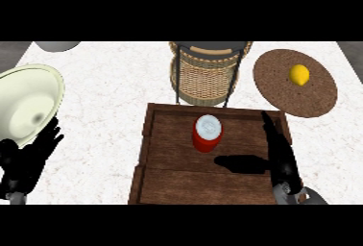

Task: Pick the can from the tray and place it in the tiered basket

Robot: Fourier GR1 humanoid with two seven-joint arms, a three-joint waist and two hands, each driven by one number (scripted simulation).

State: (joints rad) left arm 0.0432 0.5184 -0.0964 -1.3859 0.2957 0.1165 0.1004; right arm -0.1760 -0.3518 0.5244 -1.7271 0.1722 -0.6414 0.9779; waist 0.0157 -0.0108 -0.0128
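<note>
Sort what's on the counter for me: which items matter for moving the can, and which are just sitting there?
Part of the job: red can, upright on the wooden tray; tiered basket behind the tray; right hand, open over the tray's right side.

Lying about: cream bowl; lemon on a round brown mat; left hand, resting open.

Below me spreads a white marbled counter [113, 120] with faint veining. At eleven o'clock a grey rounded shape [56, 45] sits at its far edge. Darker grey shows past both far corners.
</note>
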